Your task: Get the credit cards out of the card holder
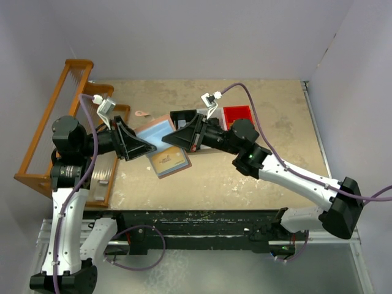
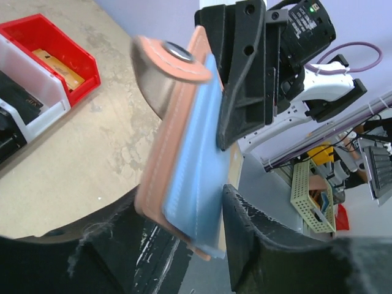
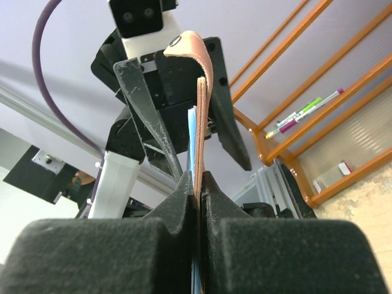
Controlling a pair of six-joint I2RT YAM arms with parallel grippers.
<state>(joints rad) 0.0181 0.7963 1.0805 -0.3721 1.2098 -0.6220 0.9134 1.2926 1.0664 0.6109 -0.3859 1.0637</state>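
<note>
1. Nearest you, at the table's [image 1: 275,141] near edge, both arms rise from their bases and lean inward, so the two hands meet tip to tip over the middle left of the table.
2. Your left hand [image 1: 147,147] reaches in from the left. It is partly open, one finger on each side of the card holder's [image 1: 153,131] near end. From the left wrist, the left-side finger lies against the salmon outer face. You cannot tell whether the other finger touches the blue lining.
3. The card holder hangs in the air between the two hands, turned edge-on to both wrist cameras, with its salmon skin on one side and its light blue lining on the other.
4. Your right hand [image 1: 166,142] comes from the right and is pinched tight on the holder's opposite edge. The snap flap [image 2: 174,55] curls over beyond its fingers.
5. Just below the hands in the top view lies a tan-orange rectangle [image 1: 166,160]. You cannot tell whether it is a card or part of the holder.
6. Farther back, a red bin [image 1: 237,114] sits behind the right hand.
7. An orange wooden rack [image 1: 78,64] stands along the table's left side.
</note>
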